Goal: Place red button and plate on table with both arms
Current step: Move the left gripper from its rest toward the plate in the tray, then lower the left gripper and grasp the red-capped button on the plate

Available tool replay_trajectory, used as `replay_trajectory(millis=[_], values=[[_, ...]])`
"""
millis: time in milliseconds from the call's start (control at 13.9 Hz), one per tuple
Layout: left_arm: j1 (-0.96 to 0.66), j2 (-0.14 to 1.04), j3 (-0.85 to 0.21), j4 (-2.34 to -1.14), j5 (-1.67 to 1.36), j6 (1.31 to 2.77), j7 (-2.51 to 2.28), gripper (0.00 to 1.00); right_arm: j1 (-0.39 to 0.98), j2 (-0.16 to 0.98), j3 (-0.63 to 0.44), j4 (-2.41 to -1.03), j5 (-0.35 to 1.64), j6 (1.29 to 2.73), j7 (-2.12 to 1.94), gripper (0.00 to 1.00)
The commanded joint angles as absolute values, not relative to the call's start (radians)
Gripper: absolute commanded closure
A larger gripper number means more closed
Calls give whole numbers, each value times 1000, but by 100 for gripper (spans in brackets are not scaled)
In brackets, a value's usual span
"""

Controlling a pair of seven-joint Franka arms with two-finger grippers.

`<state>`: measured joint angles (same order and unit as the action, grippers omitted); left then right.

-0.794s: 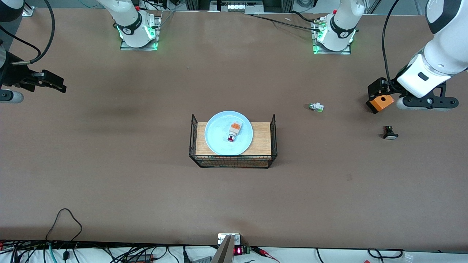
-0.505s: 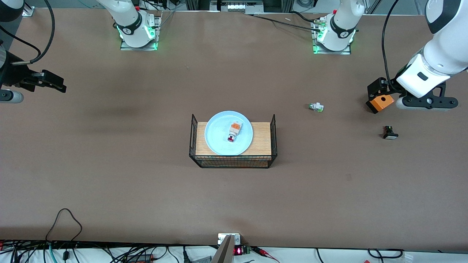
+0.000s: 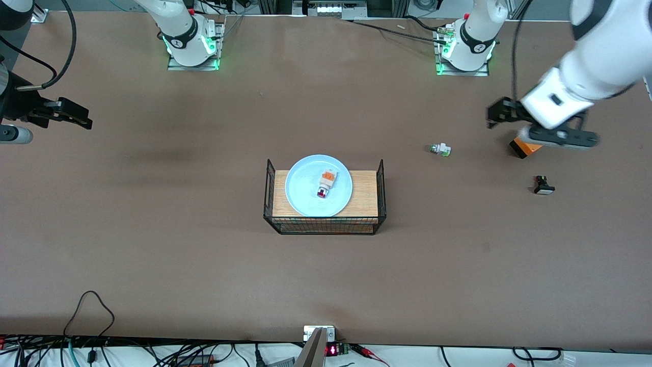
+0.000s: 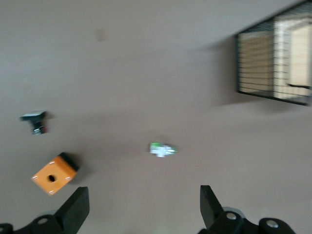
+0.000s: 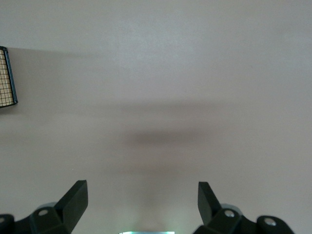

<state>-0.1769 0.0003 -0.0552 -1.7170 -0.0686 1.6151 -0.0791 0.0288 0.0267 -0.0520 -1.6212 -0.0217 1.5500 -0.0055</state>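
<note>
The left arm [image 3: 586, 71] has swung toward the middle of the desk, carrying its left tool [image 3: 496, 114] along; its wrist now partly hides the orange box [image 3: 524, 148] beneath it.

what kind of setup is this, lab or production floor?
Most likely a robotics lab bench: two arms bolted to a brown table, loose cables along its near edge, and test props like a plate on a wire-sided rack.

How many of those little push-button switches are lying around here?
3. The red button lies on the plate; the green-ended button and the black button lie on the table toward the left arm's end.
</note>
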Motion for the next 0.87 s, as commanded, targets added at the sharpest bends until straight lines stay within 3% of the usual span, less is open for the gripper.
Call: replay_trajectory(millis=[0,144,361,794], values=[[-308,139,-46,-1532,-89,1572,-90,0,26,12,-48,-1617,-21,1535,-14,0],[-398,274,-48,-1363,-94,1555,-273,0,25,14,-49,-1617,-21,1542,-14,0],[-512,441,-46,-1234,-167,1633,-503,0,25,14,-49,-1617,-21,1543,-14,0],[-650,661,-37,-1223,-152,2089,-638,0,25,14,-49,-1617,-26,1546,-14,0]])
